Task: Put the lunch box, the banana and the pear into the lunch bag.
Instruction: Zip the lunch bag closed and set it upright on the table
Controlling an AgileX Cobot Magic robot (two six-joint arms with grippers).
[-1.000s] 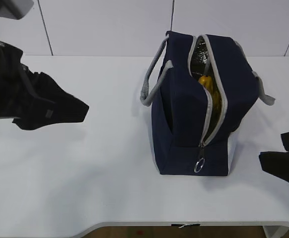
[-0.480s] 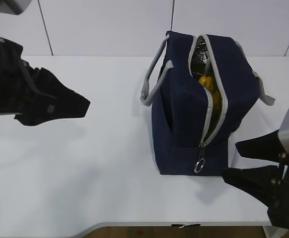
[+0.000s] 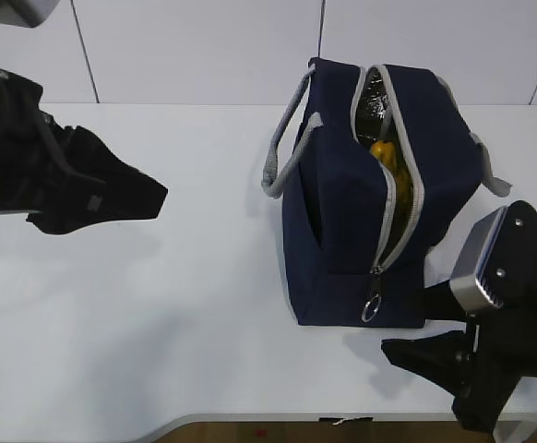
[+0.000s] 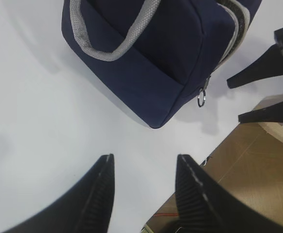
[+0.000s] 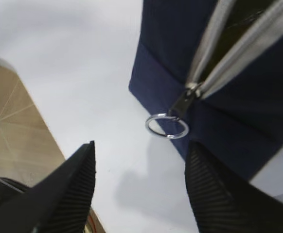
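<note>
On white table, navy lunch bag stands upright, zipper undone, top gaping. Yellow fruit visible inside against foil lining; banana or pear, cannot tell. Right gripper spread, empty, near bag's front corner, just beside ring pull, not touching. Left gripper spread, empty, well apart from bag.

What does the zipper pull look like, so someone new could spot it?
Start at the navy lunch bag, the biggest thing on the white table. Follow its grey zipper down the open top to the bag's near end. There the ring pull hangs from the slider: a small silver metal loop, the only shiny round thing against the dark fabric, with the open right hand just in front.
</note>
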